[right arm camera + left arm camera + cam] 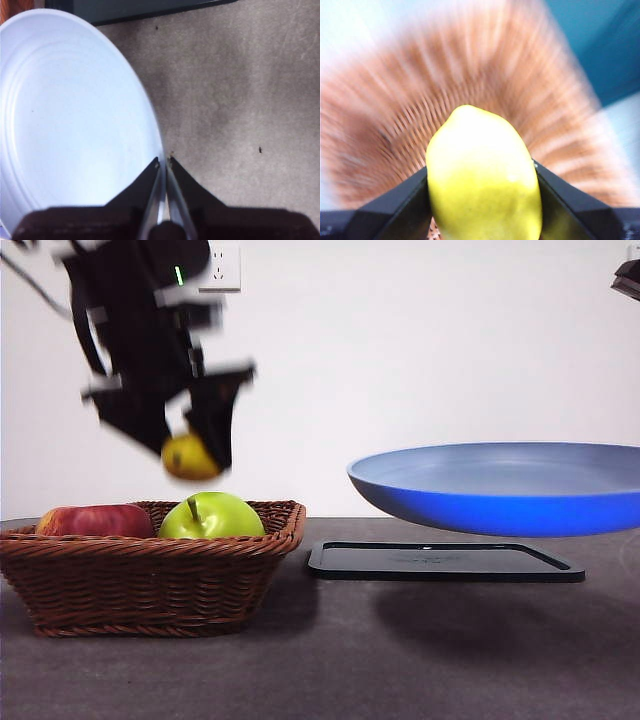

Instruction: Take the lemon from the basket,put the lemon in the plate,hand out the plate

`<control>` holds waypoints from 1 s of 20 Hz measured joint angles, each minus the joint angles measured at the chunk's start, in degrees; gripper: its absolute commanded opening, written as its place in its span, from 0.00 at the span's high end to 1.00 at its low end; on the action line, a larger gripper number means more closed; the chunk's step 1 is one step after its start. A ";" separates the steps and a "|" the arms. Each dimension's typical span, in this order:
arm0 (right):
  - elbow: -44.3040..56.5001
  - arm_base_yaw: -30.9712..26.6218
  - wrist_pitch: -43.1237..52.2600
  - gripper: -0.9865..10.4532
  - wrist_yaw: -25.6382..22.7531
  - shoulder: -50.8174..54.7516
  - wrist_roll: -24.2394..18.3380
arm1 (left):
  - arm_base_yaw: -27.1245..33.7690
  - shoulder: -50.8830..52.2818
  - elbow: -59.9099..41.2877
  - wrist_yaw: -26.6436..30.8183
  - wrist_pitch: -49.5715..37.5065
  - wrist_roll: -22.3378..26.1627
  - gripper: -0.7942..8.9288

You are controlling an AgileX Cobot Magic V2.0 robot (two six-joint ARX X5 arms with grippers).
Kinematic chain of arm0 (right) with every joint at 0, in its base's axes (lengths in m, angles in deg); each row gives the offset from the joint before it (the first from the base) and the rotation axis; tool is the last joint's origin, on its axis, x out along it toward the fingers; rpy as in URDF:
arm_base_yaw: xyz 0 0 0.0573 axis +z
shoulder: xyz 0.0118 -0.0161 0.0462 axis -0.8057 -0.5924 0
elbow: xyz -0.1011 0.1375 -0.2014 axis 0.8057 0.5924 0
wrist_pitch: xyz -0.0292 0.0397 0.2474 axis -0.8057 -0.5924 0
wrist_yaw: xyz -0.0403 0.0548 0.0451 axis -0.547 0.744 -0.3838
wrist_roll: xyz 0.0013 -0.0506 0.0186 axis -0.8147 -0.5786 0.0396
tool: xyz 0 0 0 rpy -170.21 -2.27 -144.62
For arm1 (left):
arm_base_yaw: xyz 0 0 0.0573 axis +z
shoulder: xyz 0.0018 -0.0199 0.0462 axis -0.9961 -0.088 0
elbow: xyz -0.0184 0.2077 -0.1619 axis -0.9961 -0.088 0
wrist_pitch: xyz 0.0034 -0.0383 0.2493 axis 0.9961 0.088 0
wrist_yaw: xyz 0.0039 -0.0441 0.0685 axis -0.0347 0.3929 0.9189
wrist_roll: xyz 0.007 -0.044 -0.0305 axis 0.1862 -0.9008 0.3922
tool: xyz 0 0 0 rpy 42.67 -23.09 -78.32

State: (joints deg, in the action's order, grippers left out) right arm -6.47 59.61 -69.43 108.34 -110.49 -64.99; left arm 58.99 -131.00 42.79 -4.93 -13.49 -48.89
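My left gripper [190, 455] is shut on the yellow lemon [190, 457] and holds it in the air just above the brown wicker basket [150, 580]. In the left wrist view the lemon [482, 177] sits between the two black jaws, with the blurred basket [395, 115] behind it. My right gripper [163, 161] is shut on the rim of the light-blue plate [70, 115]. It holds the plate [500, 488] level in the air at the right, above the table.
A green apple [212, 515] and a red apple [95, 520] lie in the basket. A flat black tray [445, 560] lies on the grey table [400, 660] below the plate; it also shows in the right wrist view [150, 10].
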 measured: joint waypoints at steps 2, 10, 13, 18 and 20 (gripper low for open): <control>0.00 0.00 0.02 0.91 0.02 -0.02 0.00 | -1.70 7.10 0.00 -5.84 0.00 -1.75 0.72; 0.00 0.00 -0.42 0.91 0.04 -0.17 0.00 | -26.77 5.70 0.02 -7.41 -7.80 -4.07 0.72; 0.00 0.00 -2.21 0.91 0.04 -0.17 0.00 | -30.64 0.98 0.02 -6.14 -9.66 -2.82 0.72; 0.00 0.00 -3.67 0.91 0.11 -0.20 0.00 | -31.89 -5.11 0.02 -5.79 -9.68 -2.78 0.72; 0.00 0.00 -3.87 0.91 1.22 -0.20 -0.02 | -32.09 -6.45 0.02 -5.81 -9.66 -2.75 0.70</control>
State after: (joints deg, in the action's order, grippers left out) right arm -6.47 59.61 -73.30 109.56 -110.69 -65.02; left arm 26.91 -137.44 42.82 -10.74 -23.15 -51.65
